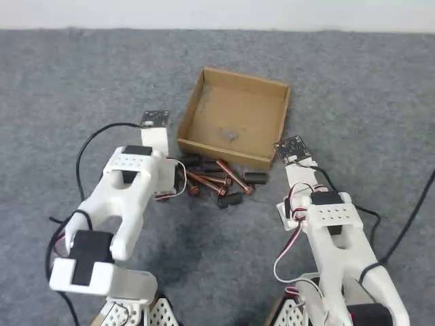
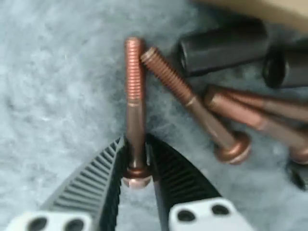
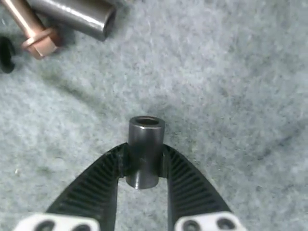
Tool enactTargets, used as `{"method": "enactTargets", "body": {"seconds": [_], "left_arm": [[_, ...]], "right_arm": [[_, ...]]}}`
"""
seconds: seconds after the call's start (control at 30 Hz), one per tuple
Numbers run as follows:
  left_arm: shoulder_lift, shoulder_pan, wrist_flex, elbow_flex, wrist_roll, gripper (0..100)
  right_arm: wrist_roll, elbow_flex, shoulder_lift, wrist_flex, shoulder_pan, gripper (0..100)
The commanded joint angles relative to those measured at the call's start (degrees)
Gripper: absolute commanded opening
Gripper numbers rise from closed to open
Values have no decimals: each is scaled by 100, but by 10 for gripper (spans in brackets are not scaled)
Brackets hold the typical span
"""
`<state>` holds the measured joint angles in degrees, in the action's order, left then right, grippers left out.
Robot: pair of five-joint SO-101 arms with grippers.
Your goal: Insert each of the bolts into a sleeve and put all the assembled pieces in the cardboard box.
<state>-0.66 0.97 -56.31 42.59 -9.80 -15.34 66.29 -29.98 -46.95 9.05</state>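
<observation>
- High view: the cardboard box point(image 1: 224, 151) sits open at upper centre of the frame on the grey carpet point(image 1: 68, 81).
- Just below the box's near wall lies a cluster of copper bolts point(image 1: 216, 178) mixed with dark sleeves point(image 1: 255, 178).
- The left arm point(image 1: 129, 190) rises from the lower left, its wrist at the cluster's left edge. The right arm point(image 1: 333, 224) rises from the lower right, its wrist below and to the right of the cluster.
- Left wrist view: the left gripper point(image 2: 135, 144) is clamped narrow on the held bolt point(image 2: 134, 91). Its ribbed fingers point(image 2: 103, 173) press the shank right beside the flanged head, and the threaded end points away from the gripper.
- A second bolt point(image 2: 192, 103) lies slantwise beside it, its threaded tip close against the held bolt's threads; whether they touch I cannot tell.
- Beyond lie further shanks point(image 2: 269, 115) and two loose sleeves point(image 2: 221, 48), near a strip of the box wall.
- Right wrist view: the right gripper point(image 3: 144, 154) is closed narrow on the held sleeve point(image 3: 146, 134), gripped across its sides, with the open bore at the end away from the gripper.
- Well apart from it on the carpet lie another sleeve point(image 3: 77, 14) and a flanged bolt head point(image 3: 39, 41), just beside each other.
</observation>
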Motion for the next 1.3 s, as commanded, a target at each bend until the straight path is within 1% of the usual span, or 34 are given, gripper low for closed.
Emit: {"method": "enactTargets", "body": {"seconds": [0.0,0.07,0.17,0.23,0.3,0.4,0.47,0.53,0.6,0.67,0.77,0.83,0.97,1.07,1.17,1.27], "left_arm": [[18,114,-413,-321,923,10],[26,246,-686,-479,1468,10],[18,563,-976,-716,2505,11],[18,721,-1160,-778,2927,11],[35,774,-1433,-822,3358,12],[211,809,-1705,-813,4316,12],[378,809,-1908,-822,4774,12],[554,818,-2057,-848,4985,13],[738,818,-2084,-848,4967,21],[897,818,-2092,-804,4879,70],[1116,888,-2057,-822,4325,175],[1301,993,-2040,-848,3974,212],[1908,1029,-2101,-804,3525,214],[2585,985,-2374,-664,3103,213],[3332,853,-2602,-312,2215,197],[3877,651,-2620,365,1178,120]], "right_arm": [[26,-18,-330,101,-48,6],[26,-18,-330,145,-48,6],[26,-9,-312,259,-48,6],[26,0,-321,259,-40,6],[26,9,-330,259,-40,6],[26,9,-330,242,-40,6],[26,9,-330,233,-40,6],[26,9,-330,215,-40,6],[26,18,-330,207,-40,6],[26,18,-330,198,-57,6],[26,18,-330,198,-57,6],[26,18,-330,198,-57,6],[26,18,-330,198,-57,6],[26,18,-330,198,-48,6],[26,18,-330,198,-48,6],[26,18,-330,198,-48,6]]}}
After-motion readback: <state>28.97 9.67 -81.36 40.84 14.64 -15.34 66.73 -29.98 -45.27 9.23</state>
